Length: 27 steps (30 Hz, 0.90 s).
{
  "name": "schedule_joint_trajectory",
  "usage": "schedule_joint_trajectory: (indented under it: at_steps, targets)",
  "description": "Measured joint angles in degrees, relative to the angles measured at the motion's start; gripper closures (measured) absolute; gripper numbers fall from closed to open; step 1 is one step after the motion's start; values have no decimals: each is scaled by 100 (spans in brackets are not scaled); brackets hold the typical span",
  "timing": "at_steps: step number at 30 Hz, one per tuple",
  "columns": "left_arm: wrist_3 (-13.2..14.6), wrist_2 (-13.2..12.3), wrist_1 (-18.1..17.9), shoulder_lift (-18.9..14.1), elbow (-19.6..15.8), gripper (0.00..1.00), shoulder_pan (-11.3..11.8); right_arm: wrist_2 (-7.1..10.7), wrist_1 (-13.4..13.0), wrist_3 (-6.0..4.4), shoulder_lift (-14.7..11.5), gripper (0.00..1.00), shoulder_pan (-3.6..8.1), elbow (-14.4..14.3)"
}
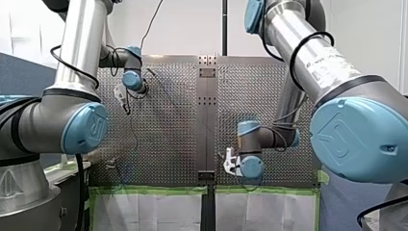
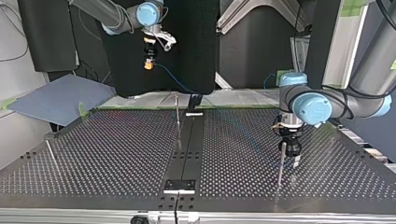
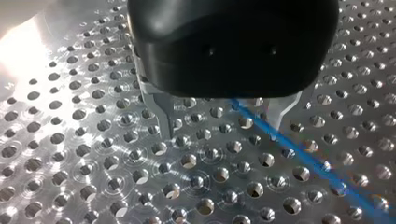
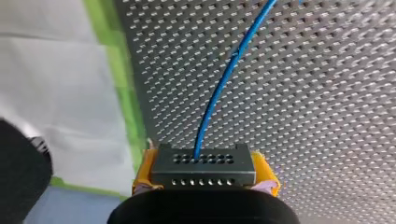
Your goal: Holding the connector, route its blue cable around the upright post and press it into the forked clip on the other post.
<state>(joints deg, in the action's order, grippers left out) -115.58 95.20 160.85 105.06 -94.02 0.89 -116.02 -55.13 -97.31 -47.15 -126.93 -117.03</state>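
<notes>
My right claw [image 2: 149,62] hangs high over the far edge of the table [image 2: 107,154], clamped on the connector [image 4: 203,167], which sits squarely between its yellow pads [image 4: 142,176]. The blue cable [image 4: 223,81] leaves the connector's face straight ahead of that claw, then sags down toward the perforated surface. In the top view it drops past the middle post [image 2: 177,116] and only faintly shows as it crosses the table toward the view's right. That is where my left claw [image 3: 223,128] hovers low, just beside the near post [image 2: 281,161]. Its metal fingers [image 3: 164,116] stand wide apart, gripping nothing. The cable lies slantwise on the table between them, close to one finger and well off the other. So the cable's long axis runs from the raised connector diagonally across to the left claw, and the left claw is by far the nearer one to that near post. I cannot tell from here which post carries the forked clip, as both tips are too thin to read. My guess is that routing turns on which side of the middle post the cable falls as the connector swings.
</notes>
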Motion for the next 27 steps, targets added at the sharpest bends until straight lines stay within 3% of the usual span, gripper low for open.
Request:
schedule_joint_trajectory:
  at_steps: [10,19,23,27]
  targets:
    - [8,3,0,0,0,0,-3,-2,-528,-77,529,100,37,-460]
    - [28,6,0,0,0,0,-7,-32,-958,-310,958,100,132,-136]
    - [62,11,0,0,0,0,-10,-15,-1174,-294,1175,100,181,79]
    - [75,35,0,0,0,0,-11,-32,-1425,-212,1427,100,218,330]
